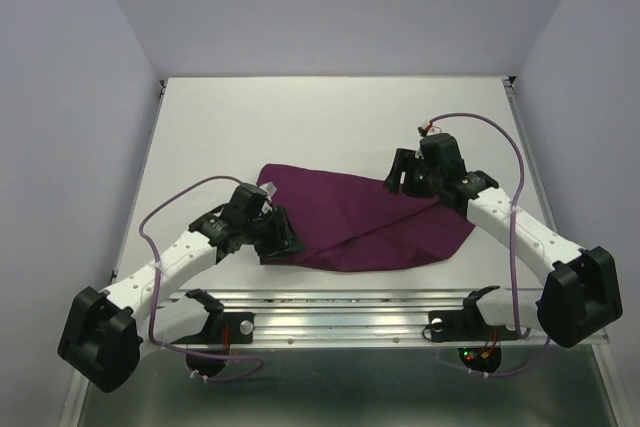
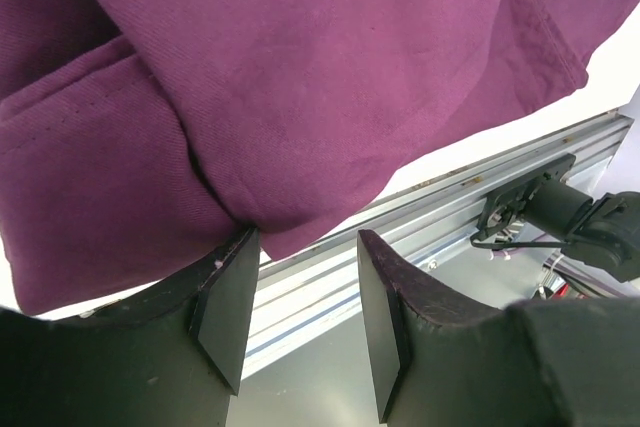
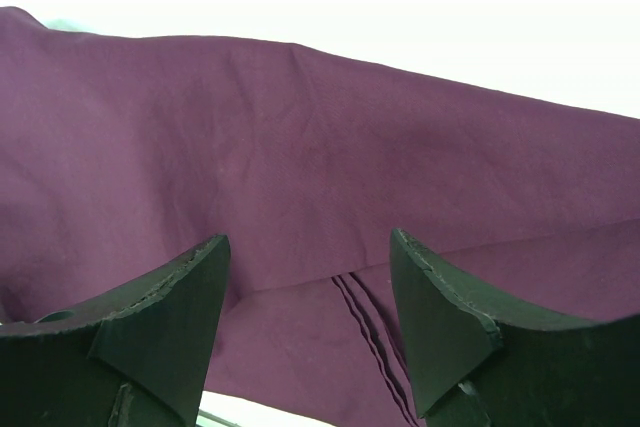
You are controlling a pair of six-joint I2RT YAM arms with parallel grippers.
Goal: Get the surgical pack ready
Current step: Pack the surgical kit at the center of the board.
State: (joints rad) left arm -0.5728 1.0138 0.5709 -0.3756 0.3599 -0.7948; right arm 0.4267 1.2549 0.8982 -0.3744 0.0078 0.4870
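Observation:
The surgical pack [image 1: 365, 219] is a large deep-purple cloth lying folded over itself on the white table, near the front edge. My left gripper [image 1: 283, 239] is at the cloth's lower left edge. In the left wrist view its jaws [image 2: 300, 252] stand apart, with only the rail showing between them, and a fold of the cloth [image 2: 300, 77] rests against the tip of the left finger [image 2: 228, 297]. My right gripper [image 1: 401, 175] is at the cloth's upper right edge. Its jaws [image 3: 310, 247] stand wide open just over the cloth [image 3: 300, 137], above a hemmed fold, holding nothing.
An aluminium rail [image 1: 340, 309] runs along the near table edge, just below the cloth, and carries both arm bases. It also shows in the left wrist view as a rail [image 2: 450, 202]. White table [image 1: 330, 117] stretches behind the cloth, with grey walls on three sides.

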